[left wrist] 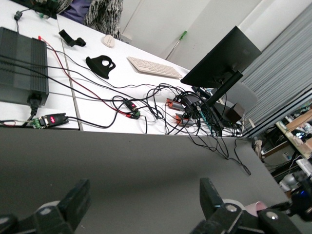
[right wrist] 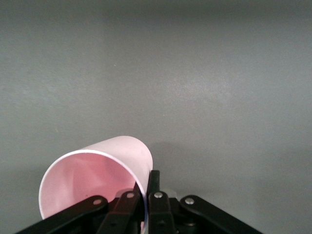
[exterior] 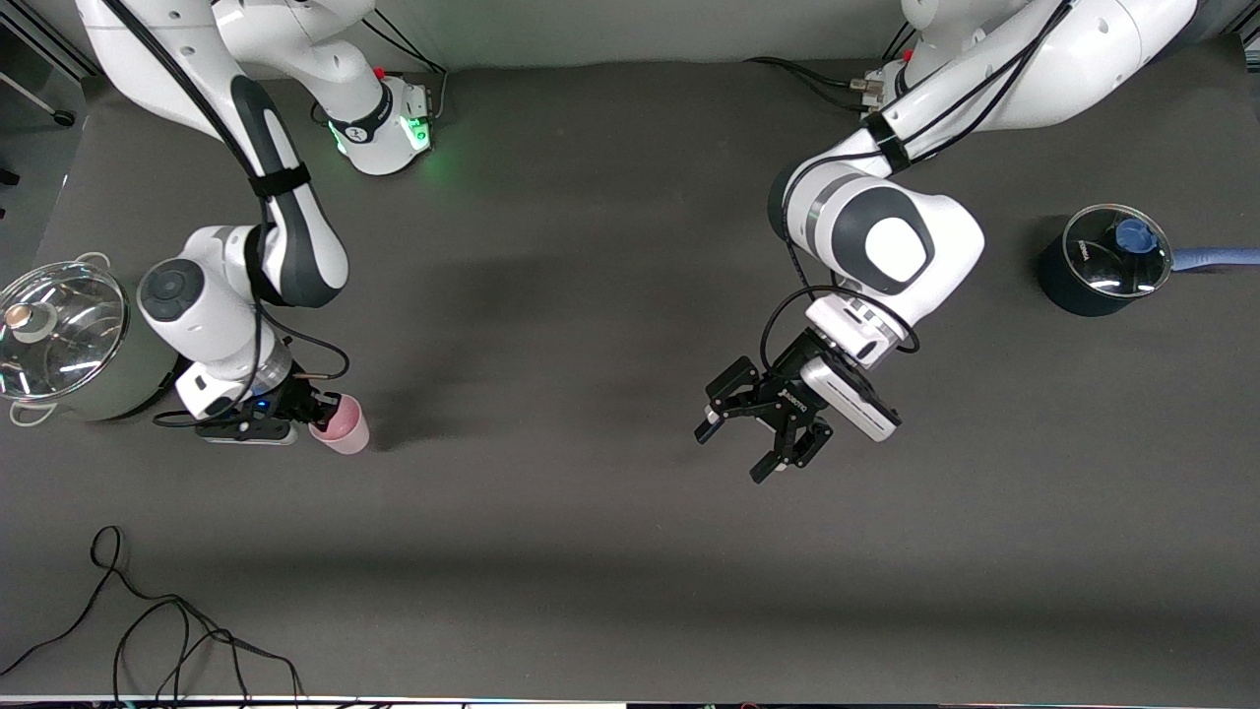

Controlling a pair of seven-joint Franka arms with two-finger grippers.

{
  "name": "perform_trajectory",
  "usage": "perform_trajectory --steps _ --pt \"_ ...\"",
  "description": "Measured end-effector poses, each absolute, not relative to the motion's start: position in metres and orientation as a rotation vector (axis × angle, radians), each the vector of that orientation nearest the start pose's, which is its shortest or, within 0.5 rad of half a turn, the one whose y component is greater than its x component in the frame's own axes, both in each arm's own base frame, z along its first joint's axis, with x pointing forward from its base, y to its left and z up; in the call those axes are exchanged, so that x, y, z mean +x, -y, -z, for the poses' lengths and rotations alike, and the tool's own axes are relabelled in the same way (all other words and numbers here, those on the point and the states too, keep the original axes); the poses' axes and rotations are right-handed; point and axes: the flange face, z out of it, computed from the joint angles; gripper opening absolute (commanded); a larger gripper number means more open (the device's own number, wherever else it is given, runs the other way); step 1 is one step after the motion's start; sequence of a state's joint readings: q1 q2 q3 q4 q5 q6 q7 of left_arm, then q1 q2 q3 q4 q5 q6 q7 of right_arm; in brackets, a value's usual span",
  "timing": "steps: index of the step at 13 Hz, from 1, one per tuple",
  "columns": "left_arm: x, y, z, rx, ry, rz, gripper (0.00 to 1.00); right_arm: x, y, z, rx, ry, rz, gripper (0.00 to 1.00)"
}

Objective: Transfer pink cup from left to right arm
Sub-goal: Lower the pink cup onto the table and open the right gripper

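Note:
The pink cup (exterior: 346, 426) is at the right arm's end of the table, and my right gripper (exterior: 317, 414) is shut on its rim. In the right wrist view the cup (right wrist: 114, 161) shows its open mouth, with one finger (right wrist: 127, 200) inside and the other outside the wall. I cannot tell whether the cup rests on the table or hangs just above it. My left gripper (exterior: 763, 433) hovers over the middle of the table, open and holding nothing. In the left wrist view, nothing but grey table shows between its fingertips (left wrist: 212, 195). A sliver of the pink cup (left wrist: 253, 208) shows farther off.
A steel pot with a glass lid (exterior: 61, 335) stands close beside the right arm's wrist. A dark pot with a glass lid and blue handle (exterior: 1102, 261) stands at the left arm's end. A black cable (exterior: 167, 630) lies near the table's front edge.

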State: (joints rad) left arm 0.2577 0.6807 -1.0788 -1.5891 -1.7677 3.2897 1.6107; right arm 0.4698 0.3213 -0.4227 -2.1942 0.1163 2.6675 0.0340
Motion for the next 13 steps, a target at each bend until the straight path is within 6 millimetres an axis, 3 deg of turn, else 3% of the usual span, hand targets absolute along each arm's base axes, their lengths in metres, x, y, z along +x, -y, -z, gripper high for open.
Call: perform_trajectory --steps 4,5,6,7,8,13 --pt "0.604 0.3 -0.396 2.124 -0.008 -0.929 0.99 0.573 -0.024 -0.244 -3.208 -0.078 0.294 0.0" --pt "0.604 0.3 -0.395 2.119 -0.04 -0.909 0.99 0.572 -0.024 -0.241 -3.213 -0.077 0.287 0.17" --pt "0.604 0.3 -0.395 2.115 -0.067 -0.894 0.99 0.572 -0.024 -0.239 -3.215 -0.069 0.284 0.61" --pt "0.605 0.298 -0.395 2.108 -0.103 -0.877 0.99 0.572 -0.024 -0.239 -3.216 -0.054 0.285 0.9" --pt "0.607 0.294 -0.396 2.096 -0.16 -0.853 0.97 0.573 -0.024 -0.239 -3.217 -0.045 0.288 1.0" --pt "0.61 0.279 -0.396 2.031 -0.405 -0.723 0.99 0.574 -0.024 -0.243 -3.214 -0.036 0.304 1.0"
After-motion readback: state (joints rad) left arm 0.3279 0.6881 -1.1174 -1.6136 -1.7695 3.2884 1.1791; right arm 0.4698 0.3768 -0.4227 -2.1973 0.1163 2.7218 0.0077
